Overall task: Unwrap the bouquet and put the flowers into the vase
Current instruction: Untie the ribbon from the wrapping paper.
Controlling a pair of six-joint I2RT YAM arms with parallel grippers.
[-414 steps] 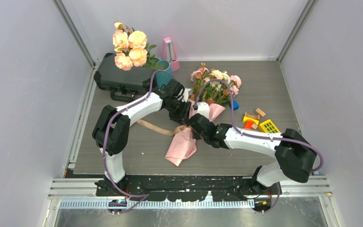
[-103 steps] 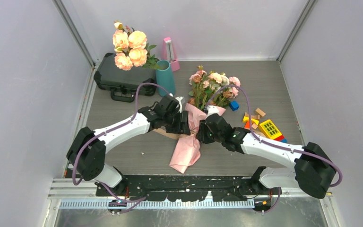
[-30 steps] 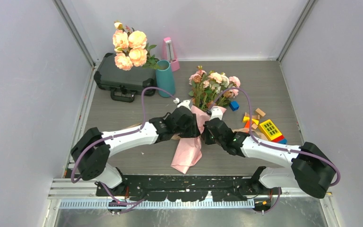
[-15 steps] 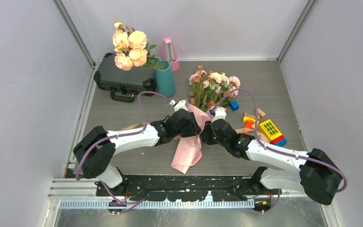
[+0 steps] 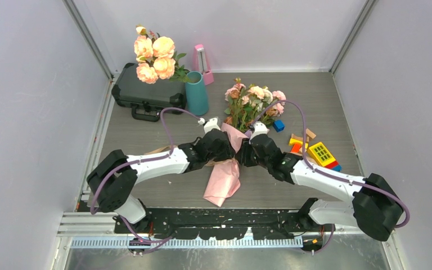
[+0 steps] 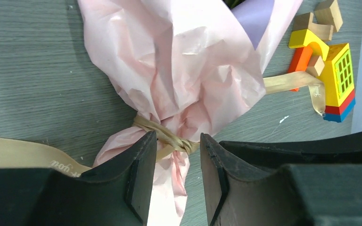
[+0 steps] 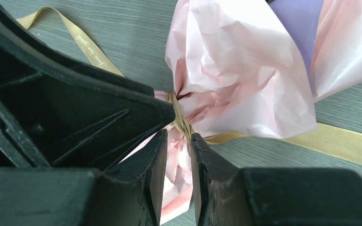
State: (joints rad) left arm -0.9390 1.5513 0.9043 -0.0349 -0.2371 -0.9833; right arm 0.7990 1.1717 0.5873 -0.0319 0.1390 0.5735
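Observation:
The bouquet lies mid-table, its pink crinkled paper [image 5: 223,179] pointing toward me. The flowers [image 5: 256,103], small pink and cream roses, fan out at the far end. A tan ribbon [image 6: 168,138] is knotted round the paper's waist, with loose tails [image 6: 23,155] trailing left and right. My left gripper [image 6: 178,140] stands open, its tips on either side of the knot. My right gripper [image 7: 178,136] is narrowly open from the opposite side, one fingertip [image 7: 194,140] against the ribbon [image 7: 181,121]. The teal vase [image 5: 197,93] stands upright at the back left, apart from both grippers.
A black case [image 5: 146,90] sits at the back left with big peach roses [image 5: 154,53] over it. A pink metronome-shaped object [image 5: 202,61] stands behind the vase. Coloured toy blocks [image 5: 315,149] and a blue block [image 5: 279,125] lie to the right of the bouquet.
My right gripper has stayed narrowly open and has barely moved at the ribbon knot. The left gripper has barely shifted and keeps the same opening.

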